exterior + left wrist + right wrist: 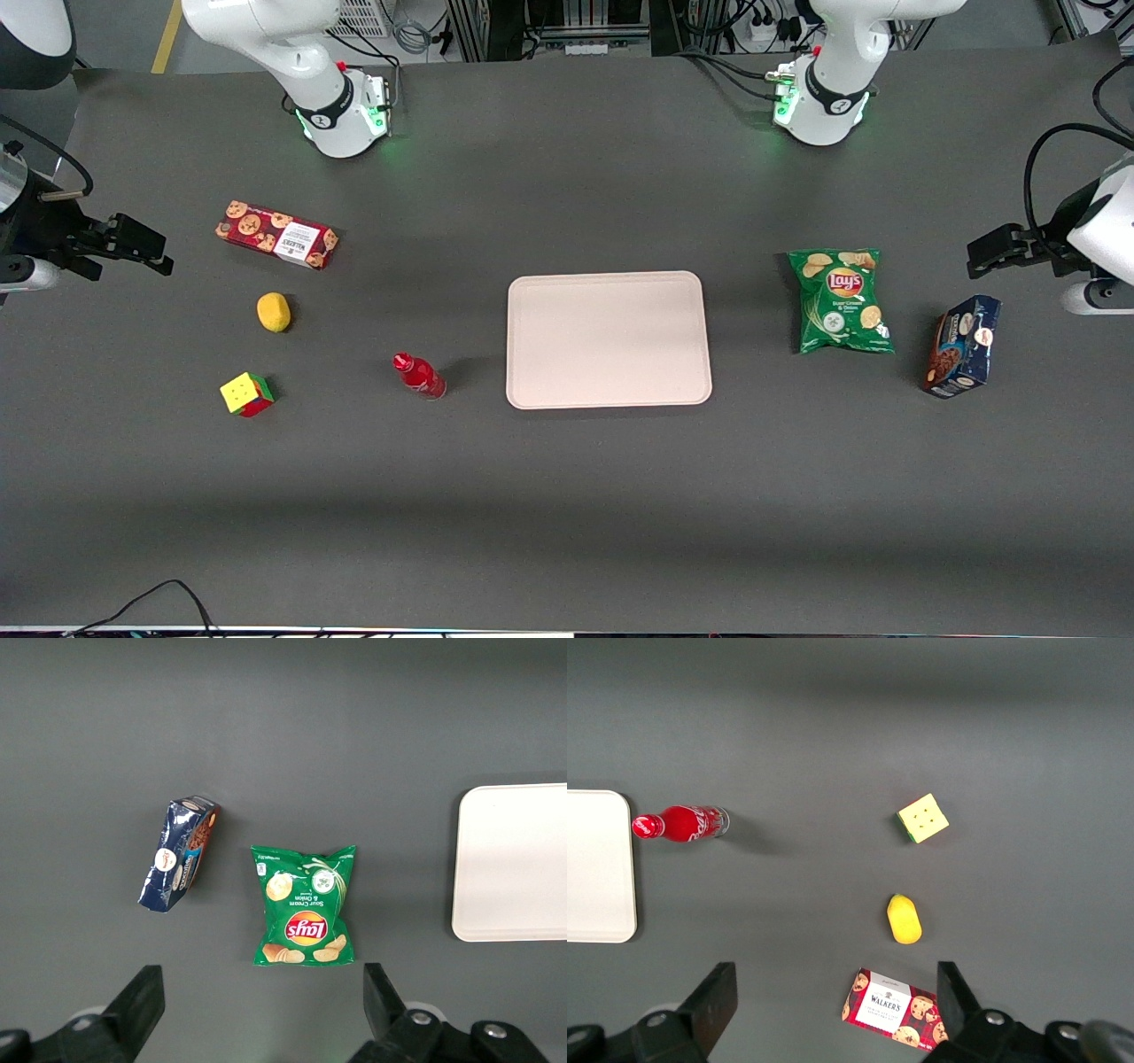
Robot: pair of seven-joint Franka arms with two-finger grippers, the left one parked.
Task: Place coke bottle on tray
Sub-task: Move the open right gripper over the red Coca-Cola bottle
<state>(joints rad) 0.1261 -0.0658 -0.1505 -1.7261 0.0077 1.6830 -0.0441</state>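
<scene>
The coke bottle (419, 376), small and red with a red cap, stands on the dark table close beside the tray (608, 339), toward the working arm's end. The tray is large, pale pink and bare. The right wrist view shows the bottle (680, 824) next to the tray's rim (598, 866). My right gripper (159, 252) hangs open and empty at the working arm's end of the table, well away from the bottle. In the right wrist view the gripper (837, 1010) has its two dark fingers spread wide, high above the table, with the cookie box below.
A red cookie box (276, 235), a yellow lemon (274, 312) and a puzzle cube (246, 394) lie between my gripper and the bottle. A green Lay's bag (840, 301) and a blue box (962, 346) lie toward the parked arm's end.
</scene>
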